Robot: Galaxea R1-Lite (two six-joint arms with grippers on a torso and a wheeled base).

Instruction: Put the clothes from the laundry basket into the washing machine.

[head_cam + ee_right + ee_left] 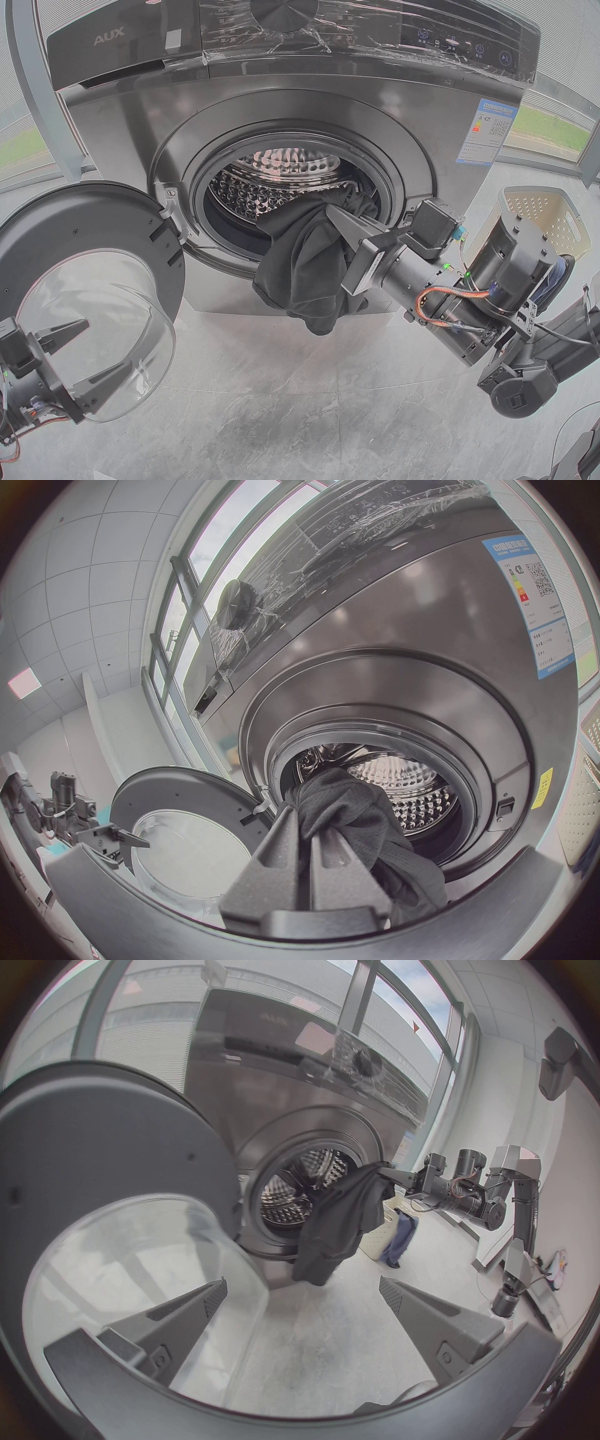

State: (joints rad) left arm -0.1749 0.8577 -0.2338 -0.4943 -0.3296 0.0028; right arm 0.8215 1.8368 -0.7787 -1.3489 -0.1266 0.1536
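Note:
A black garment [306, 256] hangs from my right gripper [332, 214], which is shut on its upper end at the mouth of the washing machine [294, 112]. Its lower part droops over the door rim, outside the steel drum [275, 178]. In the right wrist view the garment [350, 811] bunches between my closed fingers [325, 861] in front of the drum [400, 786]. The laundry basket [550, 219] stands at the right of the machine; a blue garment [400, 1238] hangs over its side. My left gripper [78, 350] is open and empty, low at the left by the machine's open door [81, 231].
The round door with its clear bowl [106, 325] stands swung open to the left, close to my left gripper. Grey tiled floor [300, 406] lies free in front of the machine. Windows run behind and beside it.

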